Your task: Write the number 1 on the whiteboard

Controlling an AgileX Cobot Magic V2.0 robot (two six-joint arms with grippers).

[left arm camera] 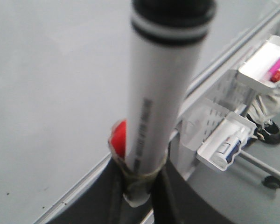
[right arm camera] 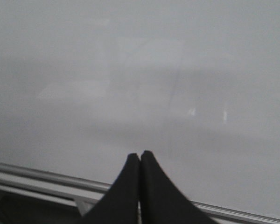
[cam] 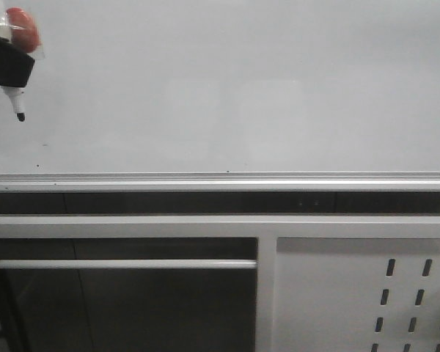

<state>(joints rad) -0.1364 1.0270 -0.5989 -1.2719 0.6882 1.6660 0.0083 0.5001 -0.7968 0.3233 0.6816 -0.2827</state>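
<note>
Pale grey-white whiteboard (cam: 235, 88) filled the upper front view, glossy, with no stroke of the number 1 visible on it; only a few tiny dark specks sat low at its left. A silver aluminium rail (cam: 220, 180) ran along its lower edge. At the top left corner, the left gripper (cam: 7, 66) was clamped on a white marker (cam: 15, 103), black tip pointing down in front of the board; whether the tip touched it could not be told. A red piece (cam: 23, 28) sat beside the marker barrel, and clear tape (left arm camera: 140, 179) bound the barrel at the fingers. The right gripper (right arm camera: 140, 156) faced the board with its black fingertips pressed together, holding nothing. Below the rail stood a grey slotted metal panel (cam: 367, 293).
</note>
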